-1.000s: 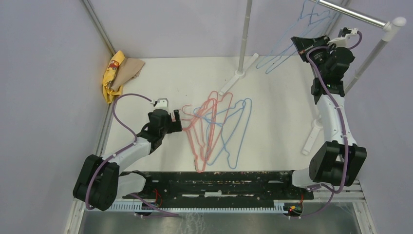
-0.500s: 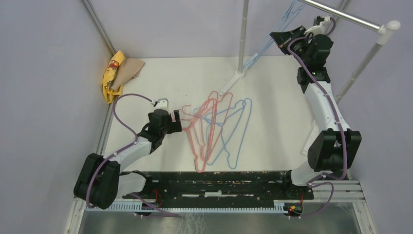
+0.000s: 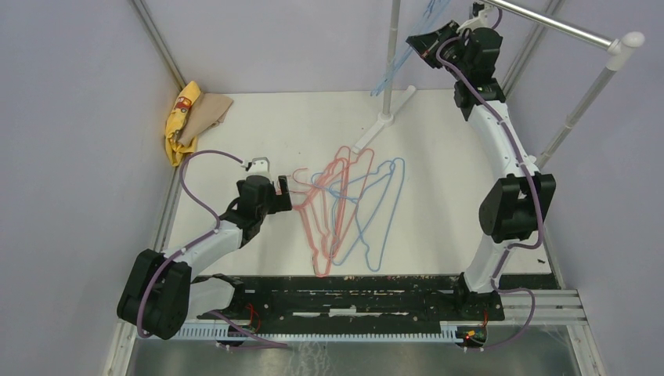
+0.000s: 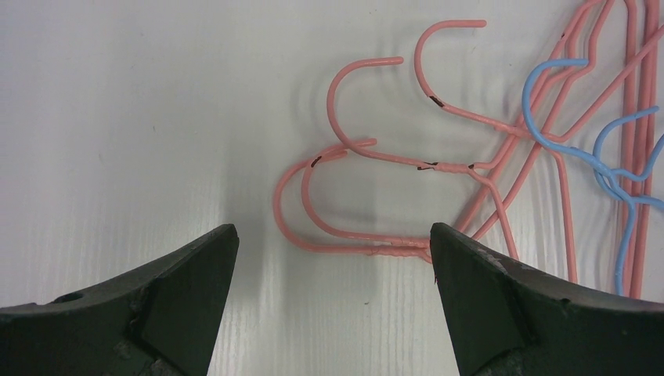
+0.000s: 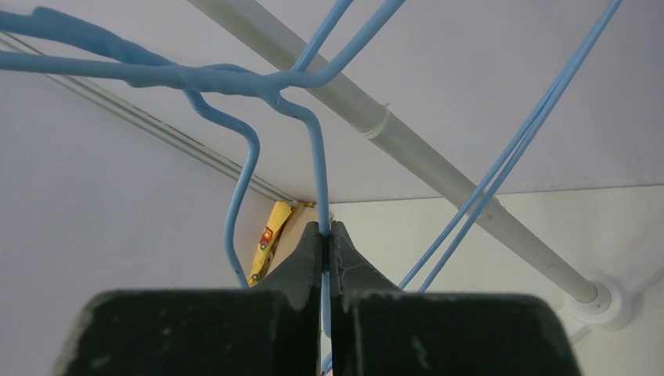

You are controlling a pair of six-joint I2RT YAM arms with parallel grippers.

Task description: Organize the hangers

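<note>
A pile of pink-red hangers [image 3: 329,205] and light blue hangers [image 3: 381,211] lies on the white table's middle. My left gripper [image 3: 288,190] is open just left of the pile; in the left wrist view its jaws stand wide apart with the pink hooks [image 4: 344,192] just ahead of the tips [image 4: 333,235]. My right gripper [image 3: 423,43] is raised high at the back, near the rack's upright pole [image 3: 391,55]. It is shut on a light blue hanger [image 5: 317,157], whose wire hangs down-left [image 3: 399,63].
A yellow and tan cloth [image 3: 192,116] lies at the back left corner. The rack's silver top bar [image 3: 560,23] runs at the upper right, with its white feet [image 3: 384,121] on the table. A grey wall stands behind.
My right arm has swung up and to the left with the blue hanger, from beside the top bar toward the upright pole. The left arm has not moved.
</note>
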